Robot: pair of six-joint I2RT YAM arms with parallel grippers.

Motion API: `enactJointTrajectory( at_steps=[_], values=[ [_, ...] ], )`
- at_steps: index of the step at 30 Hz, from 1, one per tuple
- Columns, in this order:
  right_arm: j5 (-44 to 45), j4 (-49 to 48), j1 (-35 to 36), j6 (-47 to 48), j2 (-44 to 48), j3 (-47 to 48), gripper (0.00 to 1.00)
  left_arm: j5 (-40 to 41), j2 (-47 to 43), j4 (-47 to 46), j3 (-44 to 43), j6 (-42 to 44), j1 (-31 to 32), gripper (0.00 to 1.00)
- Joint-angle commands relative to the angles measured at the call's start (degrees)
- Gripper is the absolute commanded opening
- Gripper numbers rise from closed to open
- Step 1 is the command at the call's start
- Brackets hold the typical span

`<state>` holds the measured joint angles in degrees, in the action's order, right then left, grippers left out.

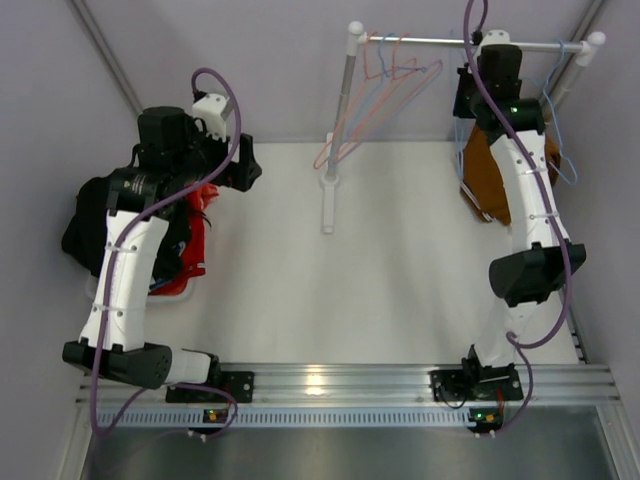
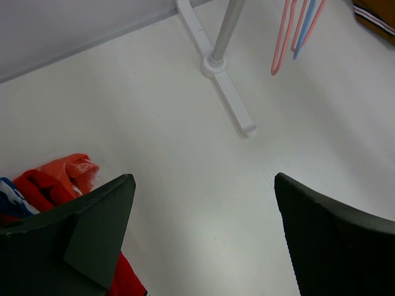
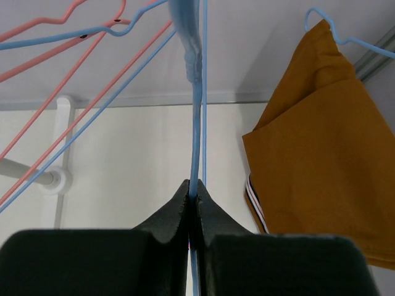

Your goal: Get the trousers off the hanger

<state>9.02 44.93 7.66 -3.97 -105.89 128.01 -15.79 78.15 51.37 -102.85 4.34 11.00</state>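
Red, black and orange trousers lie heaped at the left of the white surface. The left tool hangs at their edge, fingers spread wide and holding nothing. Farther back, the right tool is pressed together on a blue hanger. Just right of it, brown trousers hang from another blue hanger on the rail.

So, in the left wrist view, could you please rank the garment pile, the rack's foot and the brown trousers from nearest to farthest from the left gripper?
From the left gripper:
1. The garment pile, right beside one finger, lower left of the view.
2. The rack's foot, ahead on the table, upper middle.
3. The brown trousers, far off in the top right corner.
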Motion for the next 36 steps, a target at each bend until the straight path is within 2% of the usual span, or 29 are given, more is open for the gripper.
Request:
enactJointTrajectory(
  at_steps=[1, 7, 13, 15, 16, 20, 24, 27, 28, 33, 34, 36],
  values=[
    [2.7, -1.3, 1.7, 2.5, -2.4, 4.0, 0.00, -0.6, -1.8, -2.9, 0.7, -1.2, 0.2, 0.99],
    [1.1, -2.5, 2.3, 2.8, -5.8, 5.2, 0.00, -0.1, -3.5, -3.2, 2.7, -1.4, 0.2, 0.99],
    [-2.5, -2.8, 3.6, 2.9, -5.5, 4.3, 0.00, 0.5, -4.4, -3.0, 3.7, -0.7, 0.2, 0.99],
    [-4.0, -2.6, 3.7, 2.7, -4.9, 3.1, 0.06, 2.0, -4.4, -3.0, 3.6, -0.5, 0.2, 0.99],
    [-4.4, -2.7, 3.7, 2.6, -3.8, 2.6, 0.15, 2.6, -4.4, -3.0, 3.5, -0.2, 0.2, 0.99],
    [-5.6, -3.3, 3.7, 1.9, 0.4, -2.3, 0.32, 5.6, -4.0, -3.7, 3.4, 1.0, 0.2, 0.99],
    [-6.5, -4.5, 3.3, 1.1, 6.6, -8.0, 0.39, 6.7, -2.7, -5.2, 2.7, 1.2, 0.2, 0.99],
    [-8.7, -4.4, 2.6, -0.7, 11.1, -11.8, 0.52, 6.0, -0.2, -4.6, -0.1, -0.8, 0.2, 0.99],
    [-8.7, -4.4, 2.2, -1.1, 13.6, -12.9, 0.61, 4.9, 1.8, -4.1, -1.1, -1.3, 0.2, 0.99],
    [-14.8, -7.5, 1.2, -3.8, 23.7, -24.5, 0.89, 1.6, 6.1, -4.3, -2.8, -3.1, 0.2, 0.99],
    [-15.8, -9.5, 1.0, -4.0, 28.0, -27.0, 0.99, 1.9, 6.7, -5.0, -2.7, -4.2, 0.2, 0.99],
    [-18.5, -11.6, 1.0, -4.8, 34.6, -34.6, 0.99, 3.3, 8.3, -5.4, -2.5, -4.7, 0.4, 0.99]
  ],
)
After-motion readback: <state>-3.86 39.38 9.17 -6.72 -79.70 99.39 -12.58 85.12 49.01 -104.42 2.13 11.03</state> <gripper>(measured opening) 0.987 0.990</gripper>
